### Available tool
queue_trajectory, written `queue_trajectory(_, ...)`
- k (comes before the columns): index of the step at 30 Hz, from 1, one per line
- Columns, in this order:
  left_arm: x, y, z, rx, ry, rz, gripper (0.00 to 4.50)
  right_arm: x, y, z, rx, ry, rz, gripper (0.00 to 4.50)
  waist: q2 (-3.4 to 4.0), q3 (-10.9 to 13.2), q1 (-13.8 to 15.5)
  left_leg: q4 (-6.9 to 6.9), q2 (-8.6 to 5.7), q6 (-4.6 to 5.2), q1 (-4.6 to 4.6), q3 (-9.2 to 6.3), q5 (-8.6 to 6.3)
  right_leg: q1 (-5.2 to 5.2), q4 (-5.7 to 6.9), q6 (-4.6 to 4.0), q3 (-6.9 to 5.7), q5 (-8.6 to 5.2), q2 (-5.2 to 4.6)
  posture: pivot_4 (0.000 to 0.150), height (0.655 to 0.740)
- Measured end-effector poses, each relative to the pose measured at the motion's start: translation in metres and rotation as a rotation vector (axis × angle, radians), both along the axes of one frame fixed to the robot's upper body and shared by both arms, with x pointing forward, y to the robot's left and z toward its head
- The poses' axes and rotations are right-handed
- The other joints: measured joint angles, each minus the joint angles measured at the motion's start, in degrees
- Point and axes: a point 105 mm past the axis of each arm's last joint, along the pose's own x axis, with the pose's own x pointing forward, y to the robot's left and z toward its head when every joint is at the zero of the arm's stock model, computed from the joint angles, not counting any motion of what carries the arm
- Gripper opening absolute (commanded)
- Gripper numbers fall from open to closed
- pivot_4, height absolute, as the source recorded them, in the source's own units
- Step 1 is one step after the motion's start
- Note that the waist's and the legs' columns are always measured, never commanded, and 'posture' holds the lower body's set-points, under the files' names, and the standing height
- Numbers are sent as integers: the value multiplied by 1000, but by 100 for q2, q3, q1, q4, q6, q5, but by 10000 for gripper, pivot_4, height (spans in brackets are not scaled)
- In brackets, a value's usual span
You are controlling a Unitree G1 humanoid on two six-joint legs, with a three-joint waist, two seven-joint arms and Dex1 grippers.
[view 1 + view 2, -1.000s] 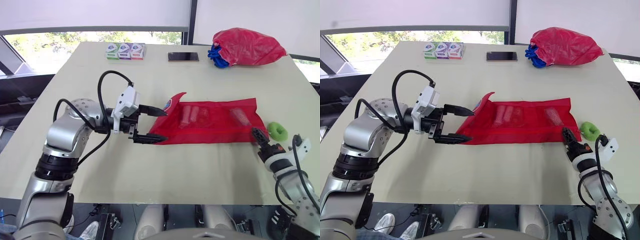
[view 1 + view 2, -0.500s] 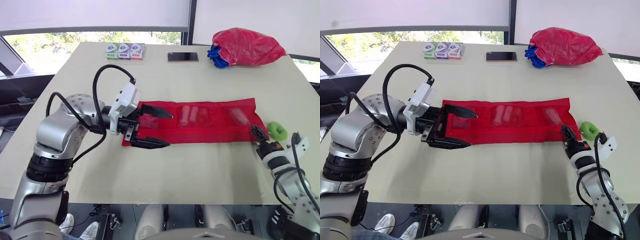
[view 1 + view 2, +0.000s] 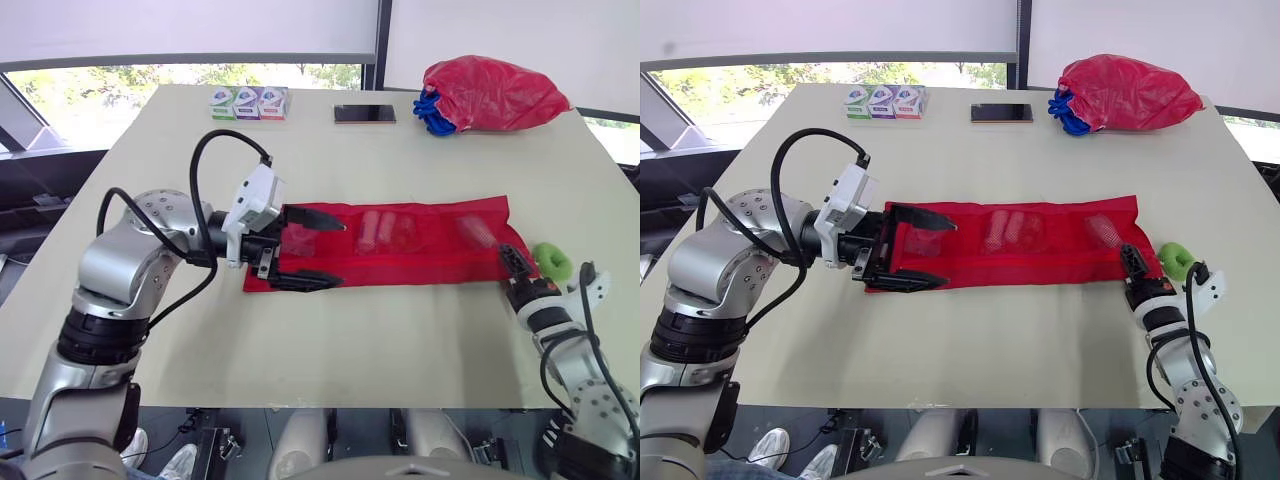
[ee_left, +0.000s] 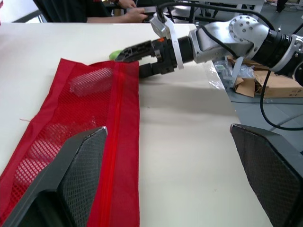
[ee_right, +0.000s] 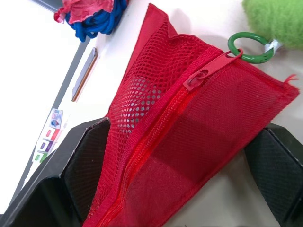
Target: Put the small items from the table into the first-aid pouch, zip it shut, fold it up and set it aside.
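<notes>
On the bench (image 3: 400, 340) the pouch (image 3: 420, 245) lies flat, items (image 3: 385, 230) showing through its mesh and the zip pull (image 5: 203, 75) at its right end, so filling and zipping look done. Folding and setting aside remain. The left gripper (image 3: 340, 255) has its jaws spread wide over the left end, and the right gripper (image 3: 512, 262) has its jaws released around the right corner.

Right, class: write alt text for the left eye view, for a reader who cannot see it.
A red mesh pouch lies on a beige table, the left gripper open over its left end and the right gripper at its right end, beside a green item.
</notes>
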Motion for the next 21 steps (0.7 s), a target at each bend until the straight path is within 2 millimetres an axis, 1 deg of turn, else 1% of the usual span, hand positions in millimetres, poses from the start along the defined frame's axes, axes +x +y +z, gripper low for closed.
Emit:
queue_trajectory(1, 1, 0, 0, -2, -1, 4, 45000, 1, 1, -1, -5, -3, 1, 23273, 1, 1, -2, 0, 1, 0, 1, 2, 0, 0, 0, 0, 2, 0, 1, 1500, 7400)
queue_trajectory(2, 2, 0, 0, -3, -3, 8, 45000, 2, 0, -2, -8, -4, -3, 18678, 1, 1, -2, 0, 1, 0, 1, 3, 0, 0, 0, 0, 3, 0, 1, 1500, 7400)
queue_trajectory(3, 2, 0, 0, -3, -4, 11, 45000, 4, -1, -3, -13, -10, -10, 13172, 1, 1, -2, 0, 1, 0, 1, 6, 0, -1, 0, -1, 6, 1, 2, 1500, 7400)
queue_trajectory(4, 3, 0, 0, -4, -4, 13, 45000, 5, -1, -3, -18, -17, -16, 9057, 3, 2, -1, 0, 1, 0, 1, 9, 0, -1, 0, -1, 9, 2, 2, 1500, 7400)
queue_trajectory(5, 3, 0, 0, -3, -5, 15, 45000, 6, 0, 0, -21, -36, -15, 3582, 1, 1, -2, 0, 1, 0, 3, 9, 0, 0, 0, -1, 10, 2, 2, 1500, 7400)
queue_trajectory(6, 3, 0, 0, -2, -7, 16, 45000, 8, 0, 4, -25, -60, -16, 826, 0, 0, -2, 0, 2, 0, 3, 10, 0, 0, 0, -1, 11, 2, 3, 1500, 7400)
queue_trajectory(11, 4, 0, 0, -4, -9, 20, 45000, 6, -3, 4, -30, -82, -23, 826, 1, 0, 14, 1, 1, 0, 1, 8, 0, 0, 0, -17, 13, 11, 4, 1500, 7400)
queue_trajectory(14, 5, 0, 0, -7, -12, 33, 45000, -4, -12, 3, -55, -85, -28, 826, 1, 1, 42, 1, -1, 5, -3, 4, -3, 1, -1, -17, 13, 11, 3, 1500, 7400)
queue_trajectory(15, 6, 0, 0, -7, -12, 34, 45000, -8, -15, 2, -69, -80, -32, 826, 1, 1, 45, 1, -2, 7, -5, 5, -4, 1, -2, -17, 14, 11, 3, 1500, 7400)
queue_trajectory(18, 6, 0, 0, -8, -12, 40, 45000, -30, -31, 5, -164, -74, -39, 826, 10, 6, 51, 1, -5, 15, -8, 7, -10, 0, -6, -7, 15, 15, 0, 1500, 7400)
queue_trajectory(21, 7, 0, 0, -10, -12, 46, 45000, -50, -41, 20, -310, -94, 3, 826, 11, 7, 26, 2, -5, 18, -6, 17, -11, 0, -9, -5, 25, 12, 0, 1500, 7400)
